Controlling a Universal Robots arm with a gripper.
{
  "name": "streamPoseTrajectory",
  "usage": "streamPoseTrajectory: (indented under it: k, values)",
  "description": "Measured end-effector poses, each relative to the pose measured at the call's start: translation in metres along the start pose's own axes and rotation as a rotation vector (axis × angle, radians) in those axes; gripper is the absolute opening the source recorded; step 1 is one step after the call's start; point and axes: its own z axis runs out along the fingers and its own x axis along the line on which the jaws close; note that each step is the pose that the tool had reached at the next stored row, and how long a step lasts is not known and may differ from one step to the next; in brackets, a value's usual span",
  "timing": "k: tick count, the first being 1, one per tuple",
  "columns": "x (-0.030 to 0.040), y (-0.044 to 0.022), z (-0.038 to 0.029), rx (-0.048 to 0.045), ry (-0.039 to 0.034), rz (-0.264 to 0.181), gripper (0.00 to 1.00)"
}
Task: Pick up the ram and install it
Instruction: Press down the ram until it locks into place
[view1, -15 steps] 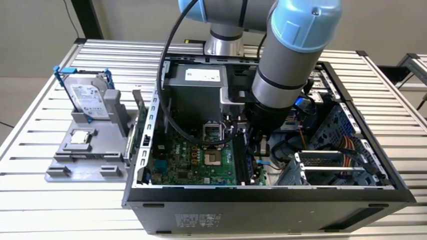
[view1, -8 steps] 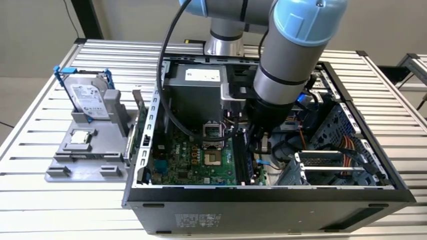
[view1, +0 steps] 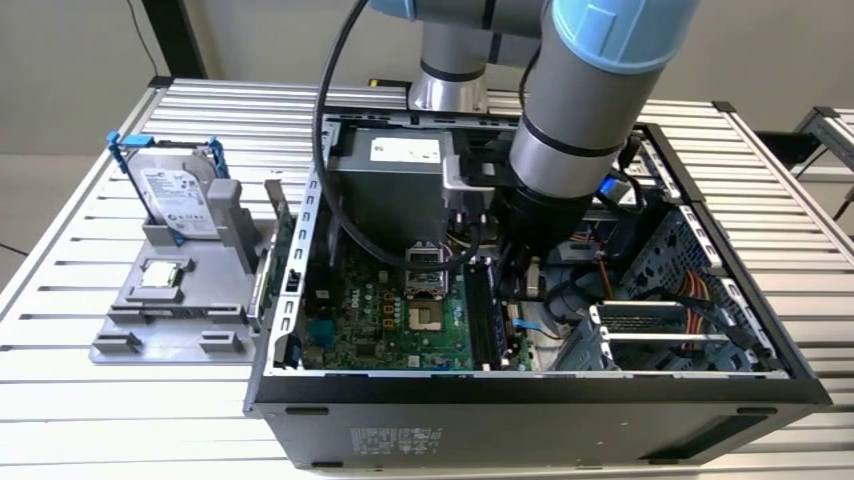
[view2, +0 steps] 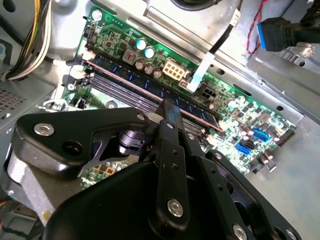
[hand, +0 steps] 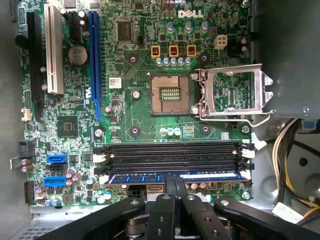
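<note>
While my gripper (hand: 175, 186) hangs directly above it, the ram (hand: 175, 177) sits in the motherboard's (hand: 145, 125) outermost memory slot, beside the empty black slots (hand: 172, 156). Fingers drawn together, touching the ram's upper edge; whether they pinch it, I cannot tell.

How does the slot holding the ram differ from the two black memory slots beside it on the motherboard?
The ram fills its slot with a blue strip; the empty black slots show bare channels. The gripper stands at the filled slot, away from the black slots. All lie parallel, of like length.

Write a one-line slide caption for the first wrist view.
The claw presses the ram into a motherboard slot beside empty black slots.
</note>
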Motion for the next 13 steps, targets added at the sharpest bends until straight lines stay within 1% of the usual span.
streamPoseTrajectory:
  k: [6, 13]
  values:
    - [-0.0001, 0.0001, -0.0072, 0.0001, 0.0022, 0.000, 0.00]
    - [-0.0001, 0.0005, -0.0188, 0.0002, 0.0030, 0.000, 0.00]
